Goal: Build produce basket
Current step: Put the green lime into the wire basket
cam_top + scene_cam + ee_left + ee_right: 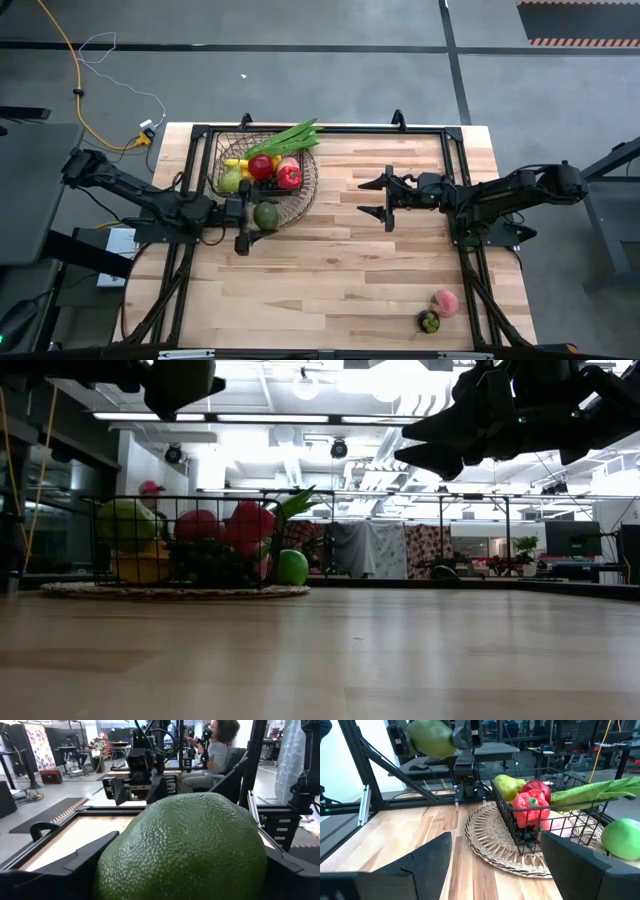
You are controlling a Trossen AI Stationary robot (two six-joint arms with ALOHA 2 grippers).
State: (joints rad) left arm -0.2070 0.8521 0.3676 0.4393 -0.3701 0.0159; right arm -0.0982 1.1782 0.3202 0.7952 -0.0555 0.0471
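Two dark arms over light wooden slat table [330,270]. Left gripper [243,215] sits at near edge of dark wire-mesh basket on round woven mat [305,188], fingers clamped on round pebbly green avocado-like fruit [265,215]; left wrist view shows that fruit [182,847] filling the gap between both dark fingers [75,867]. In right wrist view same fruit [431,738] hangs above tabletop, beside the basket [520,837], not in it.

Basket at far left part of table, holding yellow-green pear [231,181], round red apple-like fruit [261,166], red bell pepper [289,176], yellow pieces [236,163] at far side, long green leafy stalks [290,137] sticking out over far rim. Right wrist view adds round light-green fruit [622,837] lying outside the mesh wall on the woven mat, pink piece [555,826] inside behind pepper [530,809]. Low view: basket [170,588] resting on mat, produce piled inside.

Right gripper [385,198] hovers mid-table, well apart from basket, pointing toward it, jaws spread wide with nothing between; right wrist view shows bare wood between its fingers [427,857].

Near right corner of table: pink peach-like fruit [445,302] touching small dark purple-green piece [429,321], both well apart from either gripper.
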